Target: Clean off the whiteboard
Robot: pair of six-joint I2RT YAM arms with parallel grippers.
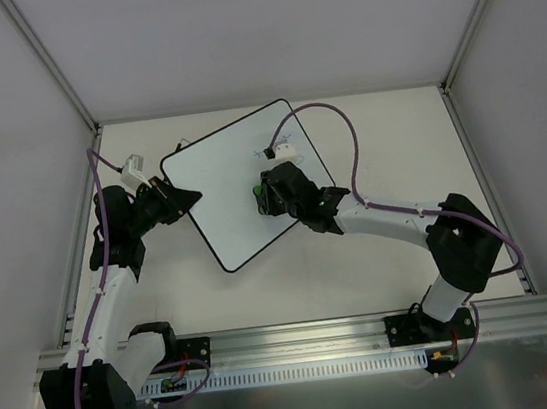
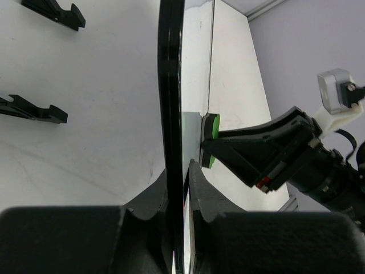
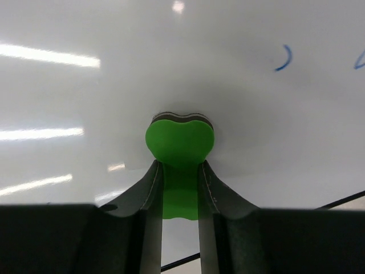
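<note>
One whiteboard, cream table, grey walls.

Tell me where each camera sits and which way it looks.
Top external: above, behind the bases, looking down on the whiteboard; left arm and right arm show.
Left wrist: on the left arm, looking along the board's edge; left hand clamps it.
Right wrist: on the right arm, facing the board's surface; right hand holds the green eraser.
Both wrist views show the eraser against the board.

Both arms are white with black joints and purple cables.
</note>
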